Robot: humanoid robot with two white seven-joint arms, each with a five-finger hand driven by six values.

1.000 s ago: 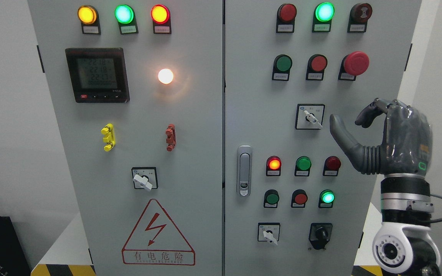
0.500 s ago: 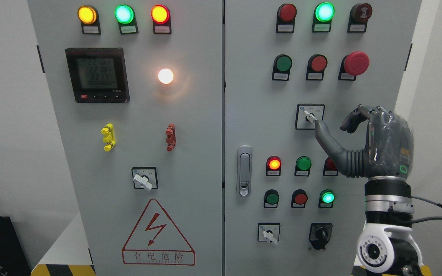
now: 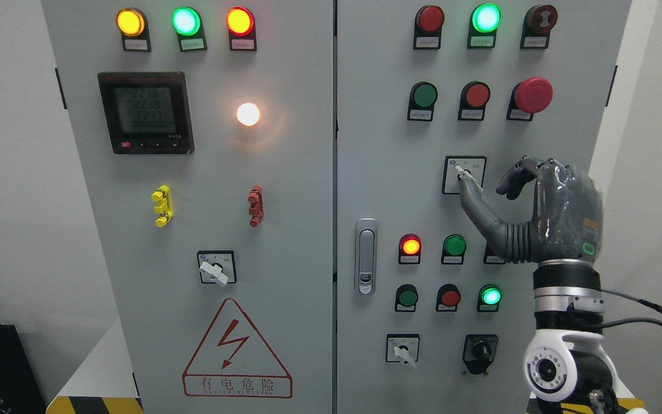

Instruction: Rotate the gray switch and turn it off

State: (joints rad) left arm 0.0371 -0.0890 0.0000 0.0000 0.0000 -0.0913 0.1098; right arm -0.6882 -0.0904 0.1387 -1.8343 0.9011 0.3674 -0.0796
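Observation:
The gray rotary switch [image 3: 461, 173] sits on a white square plate in the middle of the right cabinet door [image 3: 377, 172]. Its lever points down to the right. My right hand [image 3: 483, 187] comes up from the lower right and is held just right of the switch. The thumb tip [image 3: 465, 192] lies at the lever's middle. The other fingers [image 3: 512, 179] curl at the right, apart from the lever, so the hand is open and holds nothing. No left hand shows.
Below the hand are lit red [image 3: 410, 246] and green [image 3: 490, 296] lamps and a row of push buttons. A red mushroom stop button [image 3: 532, 94] is above. More rotary switches [image 3: 404, 351] [image 3: 214, 271], a black selector [image 3: 480, 349] and the door latch [image 3: 366, 256] are on the cabinet.
My right hand has moved left and slightly up toward the gray switch. Its thumb, clear of the lever a second ago, now lies at the lever's middle.

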